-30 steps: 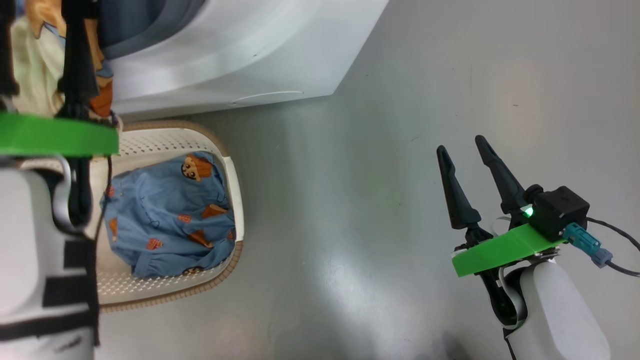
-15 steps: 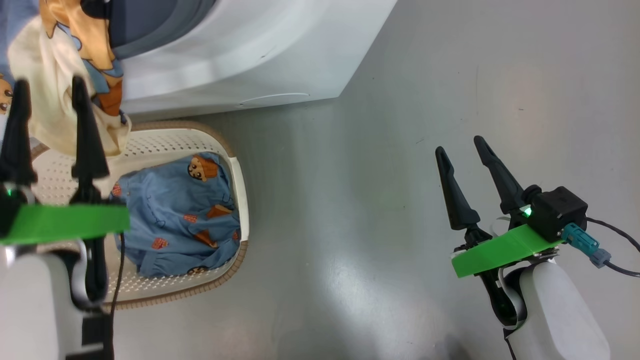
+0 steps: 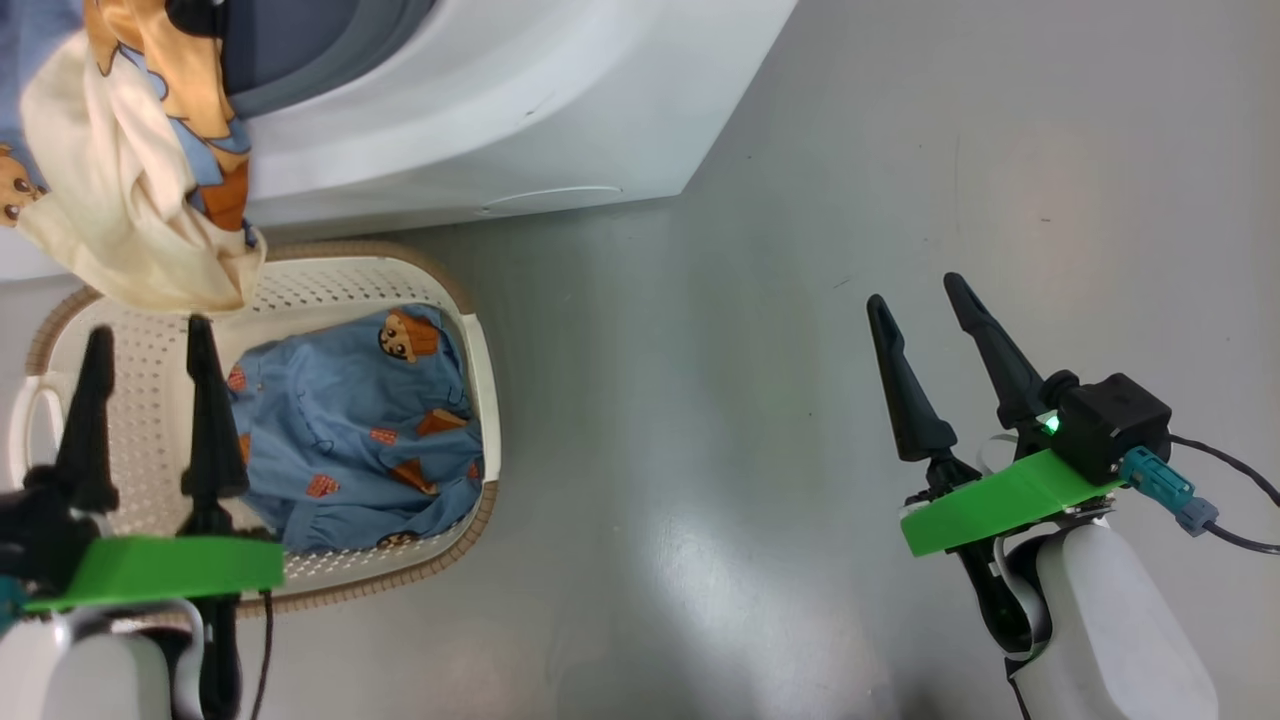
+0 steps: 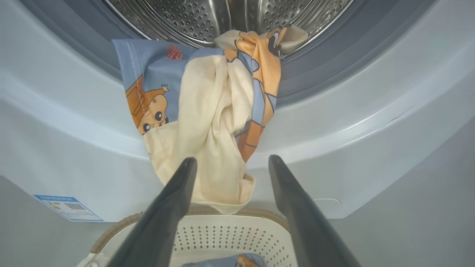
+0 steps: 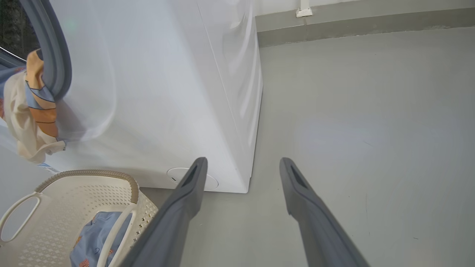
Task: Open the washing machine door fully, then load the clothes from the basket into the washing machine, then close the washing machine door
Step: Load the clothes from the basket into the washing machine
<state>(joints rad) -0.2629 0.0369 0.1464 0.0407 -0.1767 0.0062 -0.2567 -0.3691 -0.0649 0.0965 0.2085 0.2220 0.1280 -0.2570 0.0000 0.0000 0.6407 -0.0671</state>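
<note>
Basket [image 3: 335,283] one, garment [image 3: 350,445] inside one

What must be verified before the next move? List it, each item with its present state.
1. Left gripper open and empty, above the basket: ok.
2. Right gripper open and empty, over the floor: ok.
3. Cream and orange garment fully inside the drum: not ok; it hangs out over the gasket and down the front of the washing machine.
4. Basket emptied: not ok; a light blue garment lies in it.
5. Washing machine door fully open: cannot tell.
</note>
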